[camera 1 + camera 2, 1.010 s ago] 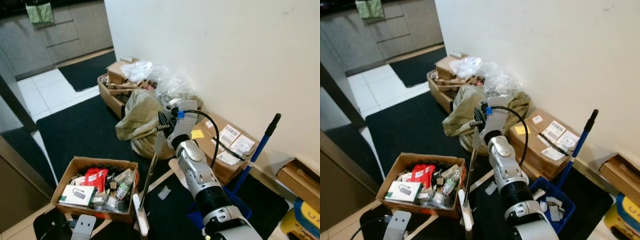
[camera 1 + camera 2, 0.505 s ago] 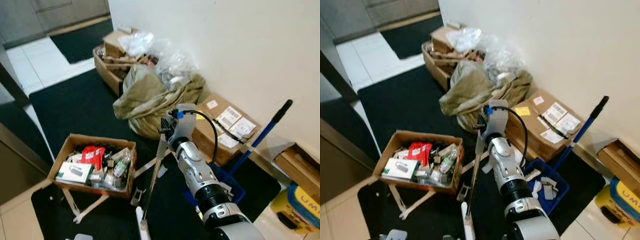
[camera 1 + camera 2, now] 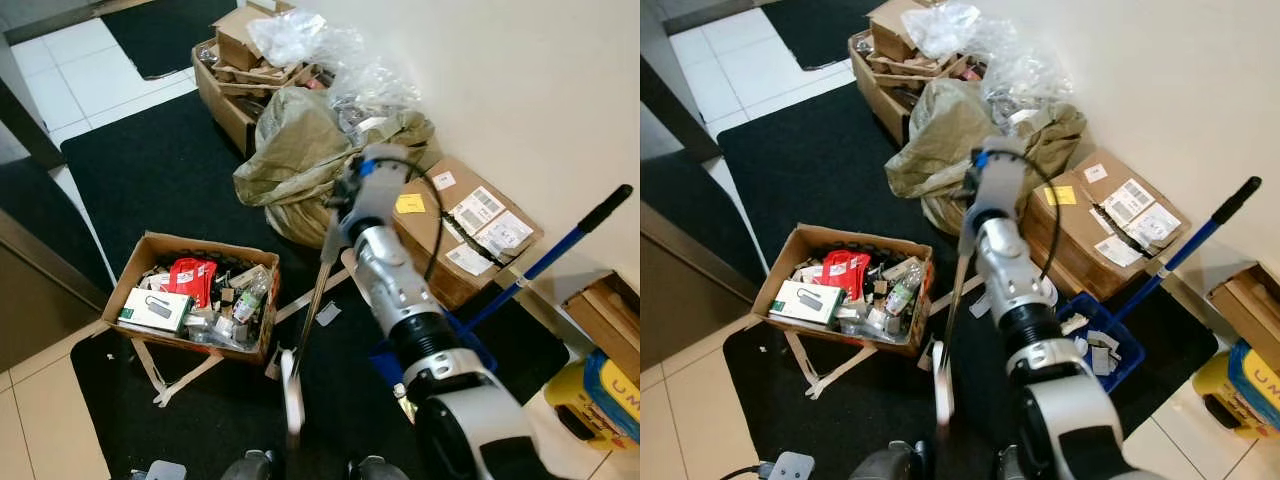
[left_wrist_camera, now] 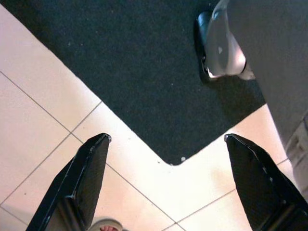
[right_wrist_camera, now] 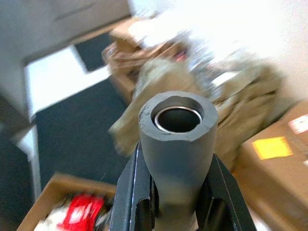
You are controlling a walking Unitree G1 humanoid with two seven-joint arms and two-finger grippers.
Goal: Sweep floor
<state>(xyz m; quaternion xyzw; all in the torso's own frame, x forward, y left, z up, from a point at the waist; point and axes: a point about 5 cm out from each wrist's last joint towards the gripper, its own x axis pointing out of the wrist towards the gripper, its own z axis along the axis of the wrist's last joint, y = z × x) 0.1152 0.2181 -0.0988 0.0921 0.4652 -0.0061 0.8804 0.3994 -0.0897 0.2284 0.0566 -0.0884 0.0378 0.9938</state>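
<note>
My right gripper [image 3: 336,212] is shut on the top of a grey broom handle [image 3: 312,305], which slants down to a white lower end [image 3: 291,395] above the black mat [image 3: 150,190]. In the right wrist view the hollow end of the handle [image 5: 177,126] sits between the two black fingers [image 5: 131,192]. A blue dustpan [image 3: 1102,347] with paper scraps in it lies just right of my arm, its blue pole [image 3: 560,250] leaning against the wall. A small paper scrap [image 3: 327,313] lies on the mat. My left gripper [image 4: 166,144] hangs open above tiles and a mat corner.
An open cardboard box of clutter [image 3: 190,305] stands left of the broom. An olive bag [image 3: 300,160], plastic wrap and boxes [image 3: 240,45] line the wall, along with a labelled carton [image 3: 470,225]. A yellow item [image 3: 590,400] is at the lower right. My foot [image 4: 221,48] rests on the mat.
The whole view has shifted and tilted, so the camera has moved. My right gripper keeps its hold on the broom handle, and the clutter box has not moved.
</note>
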